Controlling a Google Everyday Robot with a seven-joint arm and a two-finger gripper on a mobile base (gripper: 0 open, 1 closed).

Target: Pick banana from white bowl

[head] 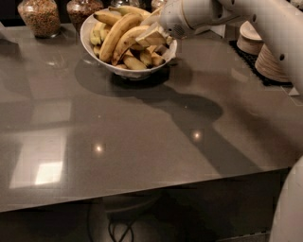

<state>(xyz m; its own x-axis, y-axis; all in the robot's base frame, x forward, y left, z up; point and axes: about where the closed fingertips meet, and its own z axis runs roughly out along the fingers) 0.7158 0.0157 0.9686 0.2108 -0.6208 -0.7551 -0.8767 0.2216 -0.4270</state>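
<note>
The white bowl [133,72] stands at the back of the grey table, left of centre, and is piled with several yellow bananas [116,35]. My gripper [152,34] reaches in from the upper right on the white arm [246,14]. It is down among the bananas at the bowl's right side and touches the top of the pile there. A long banana lies across the pile just left of the gripper. The arm hides the bowl's far right rim.
Two glass jars [40,17] [81,10] of grains stand behind the bowl at the left. Stacked small dishes [273,60] sit on a dark mat at the right edge. The table's front edge runs across the bottom, with cables [118,229] beneath.
</note>
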